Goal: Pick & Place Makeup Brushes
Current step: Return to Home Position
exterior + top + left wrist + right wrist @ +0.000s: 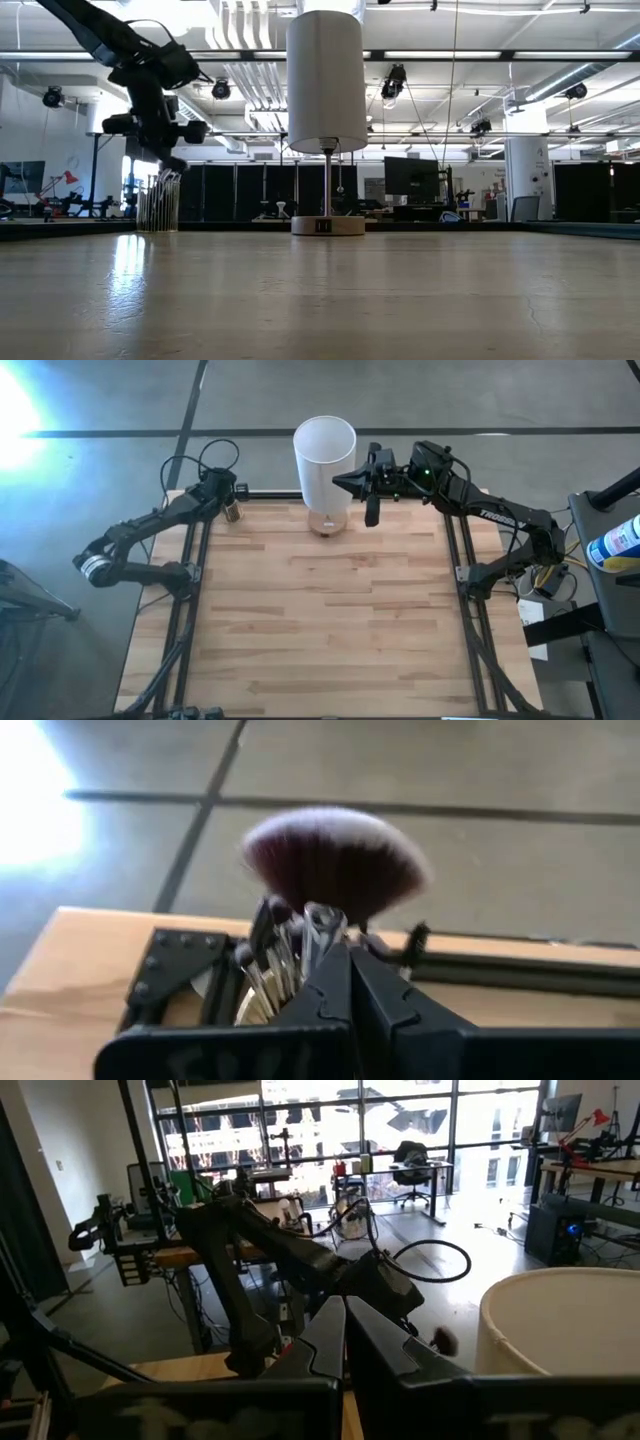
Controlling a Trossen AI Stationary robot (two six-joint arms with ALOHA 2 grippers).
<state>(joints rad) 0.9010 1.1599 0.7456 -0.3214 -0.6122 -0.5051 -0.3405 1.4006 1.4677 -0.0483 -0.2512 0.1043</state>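
Observation:
The makeup brushes (290, 955) stand in a small gold-coloured cup (233, 512) at the table's far left corner, bristle heads up. The fluffy dark head (335, 860) of one rises above the rest. The low view shows the cup (158, 208) on the table with brush ends (163, 180) sticking out. My left gripper (343, 955) is shut and hangs just above the brush ends, pointing at a slant; it also shows in the high view (228, 493) and the low view (172, 165). My right gripper (345, 1315) is shut and waits in the air by the tall white cylinder (324, 455). My left gripper has its shut fingertips (330, 970) right beside one brush's upper end (318, 923), coming from above. I cannot tell whether it touches that end.
The tall white cylinder (325, 80) stands on a thin stem and a round base (327, 225) at the middle of the table's far edge. Dark frame rails (190, 620) run along the table's left and right sides. Bare wood (320, 620) lies nearer.

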